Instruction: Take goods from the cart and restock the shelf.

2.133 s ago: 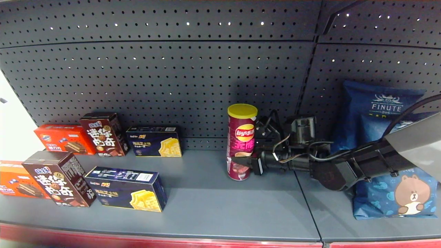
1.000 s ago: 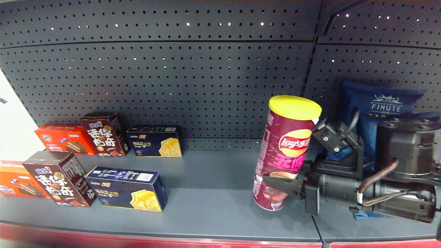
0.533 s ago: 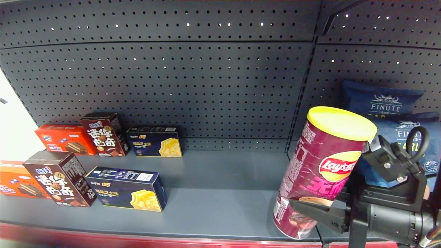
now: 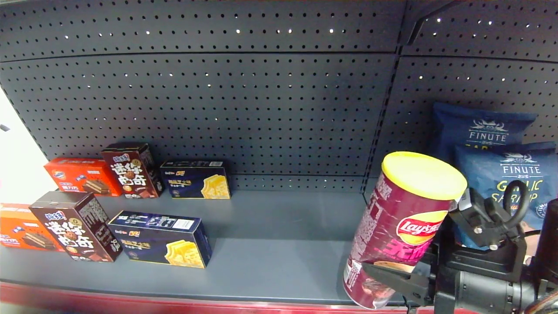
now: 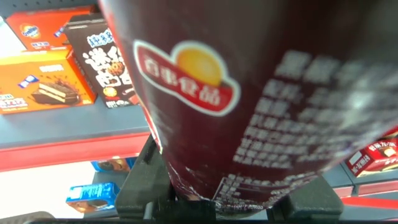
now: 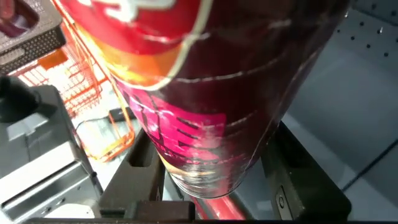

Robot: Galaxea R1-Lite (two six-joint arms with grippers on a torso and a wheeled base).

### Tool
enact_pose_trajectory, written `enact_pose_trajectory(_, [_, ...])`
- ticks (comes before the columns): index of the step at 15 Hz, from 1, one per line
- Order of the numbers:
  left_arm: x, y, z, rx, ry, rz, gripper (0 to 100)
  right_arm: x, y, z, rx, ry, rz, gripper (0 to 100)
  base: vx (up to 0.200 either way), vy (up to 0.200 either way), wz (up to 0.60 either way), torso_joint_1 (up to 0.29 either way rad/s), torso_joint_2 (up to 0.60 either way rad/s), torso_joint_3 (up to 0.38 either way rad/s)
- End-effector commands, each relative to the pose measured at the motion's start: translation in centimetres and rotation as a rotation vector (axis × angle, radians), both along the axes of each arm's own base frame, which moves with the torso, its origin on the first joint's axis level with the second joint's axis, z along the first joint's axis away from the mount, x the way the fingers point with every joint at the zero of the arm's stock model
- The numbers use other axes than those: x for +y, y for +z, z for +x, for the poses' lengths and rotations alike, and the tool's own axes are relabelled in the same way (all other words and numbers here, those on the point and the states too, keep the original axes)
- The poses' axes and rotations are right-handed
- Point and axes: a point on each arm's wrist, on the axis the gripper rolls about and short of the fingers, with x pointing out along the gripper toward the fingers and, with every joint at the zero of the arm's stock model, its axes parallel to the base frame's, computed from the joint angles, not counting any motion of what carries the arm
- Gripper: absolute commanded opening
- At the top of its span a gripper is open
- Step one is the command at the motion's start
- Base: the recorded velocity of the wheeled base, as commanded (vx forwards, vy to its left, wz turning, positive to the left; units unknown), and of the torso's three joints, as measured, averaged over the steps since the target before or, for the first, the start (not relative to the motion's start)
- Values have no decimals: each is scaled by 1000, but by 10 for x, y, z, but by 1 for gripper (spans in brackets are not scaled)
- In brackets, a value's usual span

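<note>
Right now the chip can (image 4: 405, 226) is off the shelf (image 4: 270, 257), hanging over its front edge at the right end. It is tilted, with the yellow lid (image 4: 423, 174) leaning toward the right and the base toward the left. My right hand (image 4: 388, 277) is clamped on the lower part of the can, one dark finger lying across the front just above the base.

Behind the can, two blue bags (image 4: 488, 131) stand against the pegboard back (image 4: 218, 109), one in front of the other.

My left hand (image 5: 221, 202) is gripping a second can (image 5: 249, 93), dark red with a round logo, which sits between its fingers close to the wrist camera.

Well apart, at the shelf's left end, six boxes sit in two rows. Back row: orange box (image 4: 83, 181), brown box (image 4: 130, 170) and navy box (image 4: 196, 179). Front row, same colours in the same order, starting with a second orange box (image 4: 22, 233) at the edge.

An orange wire cart (image 6: 81, 93) shows past the can in the right wrist view.
</note>
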Motion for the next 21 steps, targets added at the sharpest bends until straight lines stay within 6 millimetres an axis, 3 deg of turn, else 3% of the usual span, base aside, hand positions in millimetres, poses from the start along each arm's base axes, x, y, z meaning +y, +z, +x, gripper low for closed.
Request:
enact_pose_trajectory(1, [0,4,2,2,1,0,0,9,-17,11,45,1,-39,0,0,0,0,0,0,0])
enact_pose_trajectory(13, [0,9,6,17,7,3,0,42,-29,54,30,12,-37,0,0,0,0,0,0,0])
enact_pose_trajectory(21, [0,7,6,23,7,3,0,60,-38,71,40,25,-49,0,0,0,0,0,0,0])
